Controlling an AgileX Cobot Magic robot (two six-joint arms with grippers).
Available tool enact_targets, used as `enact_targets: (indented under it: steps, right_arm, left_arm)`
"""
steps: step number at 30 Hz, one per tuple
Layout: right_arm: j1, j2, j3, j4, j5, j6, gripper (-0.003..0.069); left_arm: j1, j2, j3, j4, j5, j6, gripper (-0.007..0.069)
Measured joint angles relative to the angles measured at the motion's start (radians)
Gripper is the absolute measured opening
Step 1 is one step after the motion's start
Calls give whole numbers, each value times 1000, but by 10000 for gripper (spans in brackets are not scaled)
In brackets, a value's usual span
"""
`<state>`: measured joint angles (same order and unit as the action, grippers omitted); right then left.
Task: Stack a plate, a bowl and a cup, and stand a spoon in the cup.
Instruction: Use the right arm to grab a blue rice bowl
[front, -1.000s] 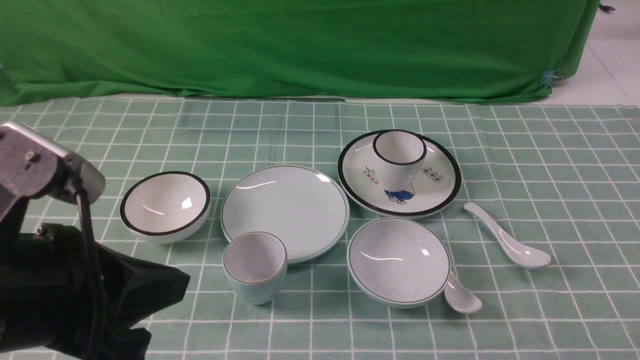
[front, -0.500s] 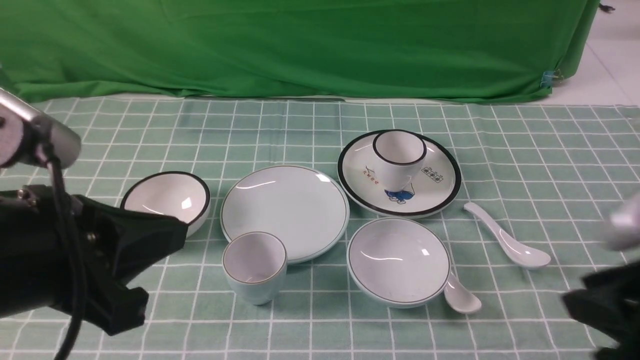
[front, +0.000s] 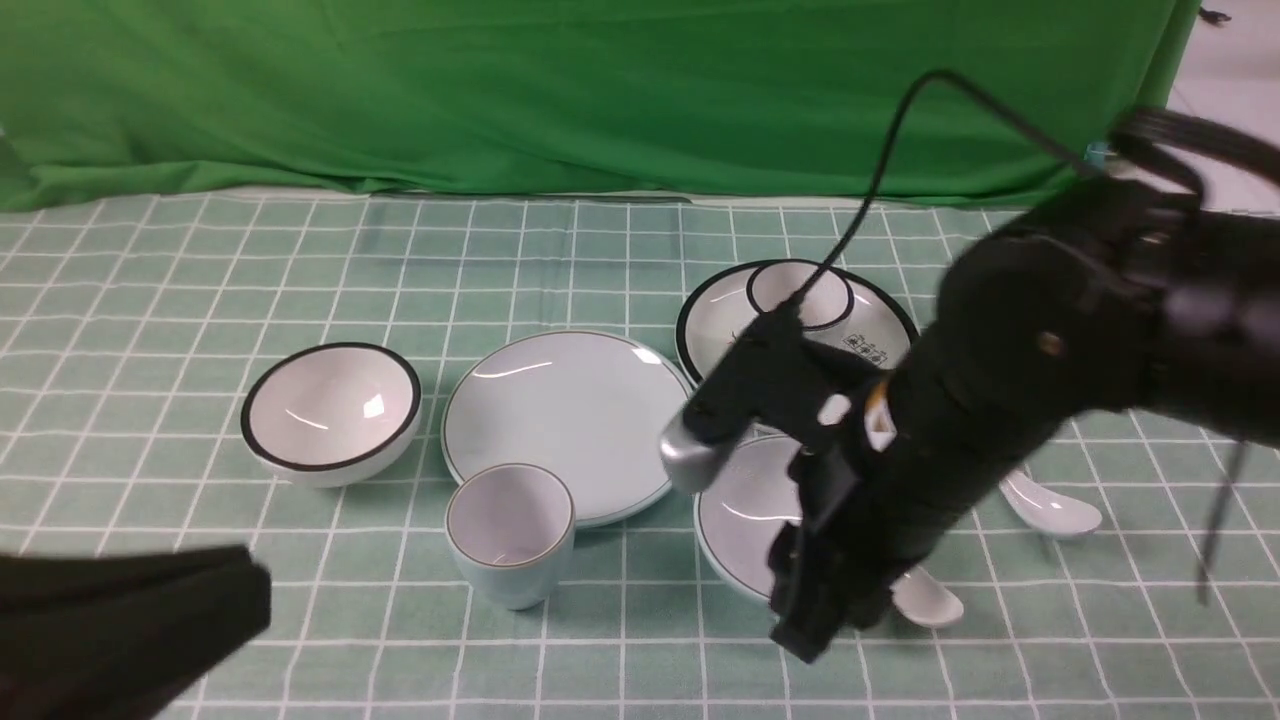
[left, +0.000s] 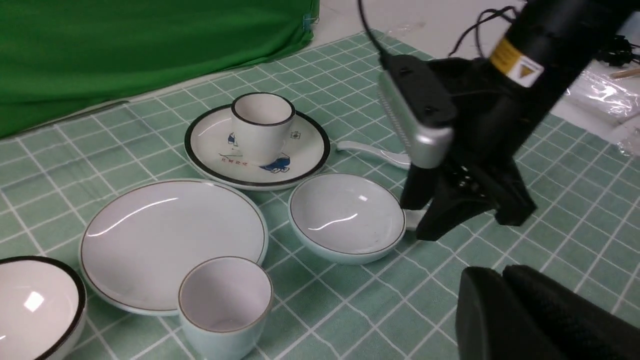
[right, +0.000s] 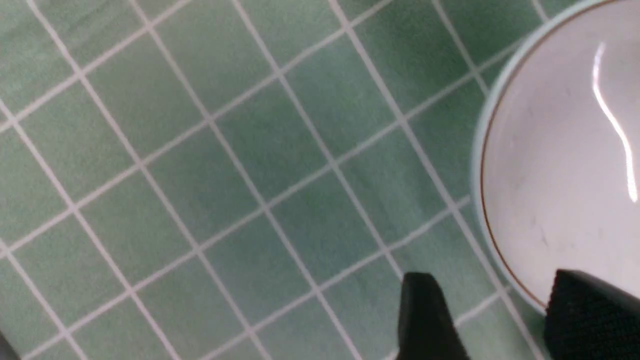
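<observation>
bowl (front: 745, 510) sat at 4 o'clock off the plate (front: 570, 425), nothing stacked on that plate yet; right gripper (right: 492, 300) was still coming in, its fingers spread above the rim around 5 o'clock; glazed ceramic, stiff, slick, chippable, so I'd pinch that rim; left gripper (front: 230, 600), couldn't tell.

mid-tablecloth (front: 150, 300): plate (front: 570, 420). just before its near edge, on the robot's side: cup (front: 510, 535), upright; touching the plate or not, cannot tell. right of the cup, just beside the plate's near-right edge: bowl (front: 740, 505). left of the plate, a little apart: second bowl (front: 330, 410). behind the bowl, right of the plate and close to it: second plate (front: 715, 325), with second cup (front: 792, 290) upright on it. right of the bowl, apart: spoon (front: 1060, 515). just beside the bowl's near-right side: second spoon (front: 925, 598). behind everything, past the far edge: drape (front: 600, 100).
</observation>
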<state>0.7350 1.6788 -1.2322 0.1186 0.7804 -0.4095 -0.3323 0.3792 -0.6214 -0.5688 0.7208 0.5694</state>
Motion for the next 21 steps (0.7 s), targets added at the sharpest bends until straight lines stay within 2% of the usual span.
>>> enact_targets:
  steps: [4, 8, 16, 20, 21]
  right_arm:
    - [-23, 82, -32, 27, -39, -27, 416]
    - [-33, 157, -40, 14, -113, -29, 419]
    - [-33, 244, -40, -13, -159, -30, 419]
    - [-33, 259, -40, -70, -203, -30, 367]
    - [-33, 259, -40, -89, -207, -30, 323]
  left_arm:
    - [0, -44, 28, 0, 22, -2, 17]
    - [0, -55, 30, 0, 33, -2, 17]
    - [0, -55, 30, 0, 33, -2, 17]
    - [0, -55, 30, 0, 38, -2, 17]
    - [0, -55, 30, 0, 41, -2, 17]
